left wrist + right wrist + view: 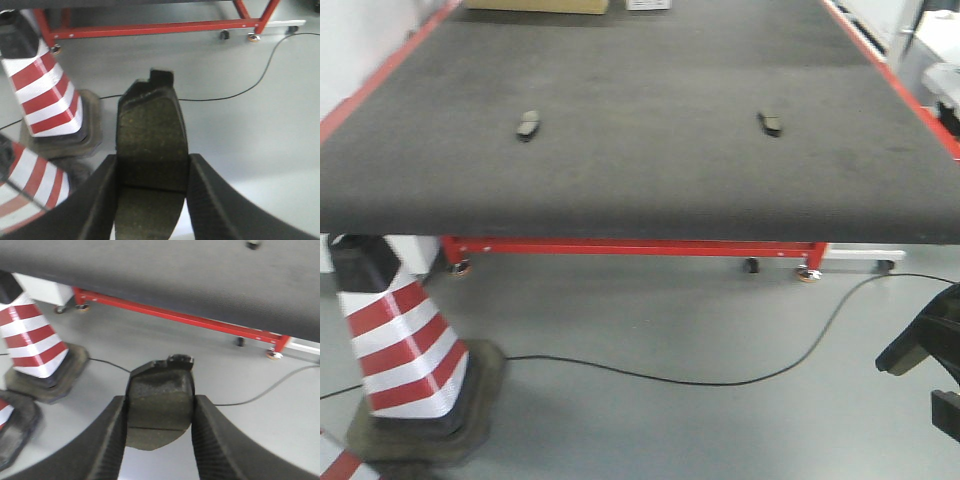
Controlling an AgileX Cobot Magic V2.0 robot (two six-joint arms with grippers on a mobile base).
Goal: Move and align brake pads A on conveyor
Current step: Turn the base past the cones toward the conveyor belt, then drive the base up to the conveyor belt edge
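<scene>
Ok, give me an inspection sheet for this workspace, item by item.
Surface: conveyor, dark belt, red edges.
Job's things: two brake pads on the belt, left pad and right pad, far apart; two more held.
Clutter: cardboard box at the far end.
Grippers: left gripper shut on a pad; right gripper shut on a pad; both over the floor.
Cables: black cable on the floor.
Surroundings: striped cone, grey floor.

Conveyor (650, 170) bearing 2 brake pads (528, 124)
</scene>
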